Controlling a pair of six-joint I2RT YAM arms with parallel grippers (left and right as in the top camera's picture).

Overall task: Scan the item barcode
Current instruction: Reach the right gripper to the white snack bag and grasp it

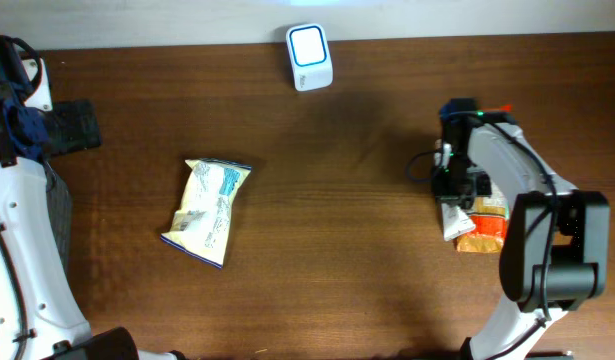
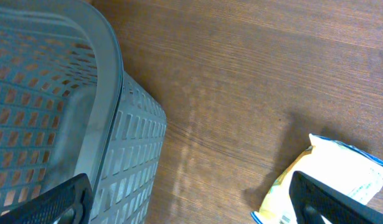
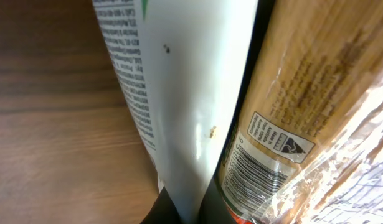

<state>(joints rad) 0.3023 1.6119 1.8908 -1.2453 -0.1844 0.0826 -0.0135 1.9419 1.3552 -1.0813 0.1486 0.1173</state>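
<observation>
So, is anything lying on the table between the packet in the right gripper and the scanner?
Nothing visible. The right gripper holds the white packet, and only bare table lies between it and the scanner. The yellow bag lies far to the left, off that path.

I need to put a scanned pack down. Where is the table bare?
In front of the scanner, the widest bare stretch lies between the snack bag and the right gripper, which pinches a white packet beside a pasta pack. Crowded: the left edge by the basket, and around those two packs.
</observation>
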